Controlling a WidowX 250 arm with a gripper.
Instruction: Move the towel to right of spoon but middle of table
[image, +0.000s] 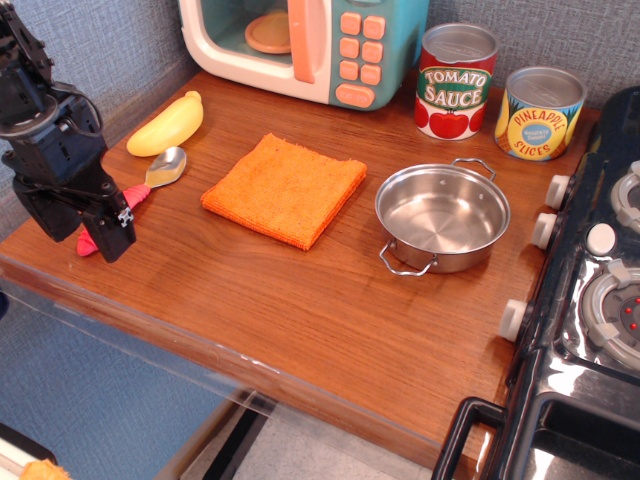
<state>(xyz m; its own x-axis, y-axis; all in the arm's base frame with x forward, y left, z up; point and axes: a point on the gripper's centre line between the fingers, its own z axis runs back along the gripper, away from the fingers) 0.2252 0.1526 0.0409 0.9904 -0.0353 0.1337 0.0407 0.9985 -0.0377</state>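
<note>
The bright orange towel (285, 188) lies flat and folded on the reddish-brown table (300, 310), left of centre, between the spoon and the steel pot. The spoon (166, 166) lies at the left, silver bowl toward the back, its pink-red handle running forward-left and partly hidden behind my gripper. My black gripper (86, 236) hangs over the table's left front corner, in front of the spoon handle and well left of the towel. Its fingers stand apart with nothing between them.
A steel pot (442, 215) stands right of the towel. A yellow toy banana (167, 124) lies behind the spoon. A toy microwave (300, 40) and two cans, tomato sauce (455, 82) and pineapple (539, 113), line the back. A black toy stove (600, 300) borders the right side.
</note>
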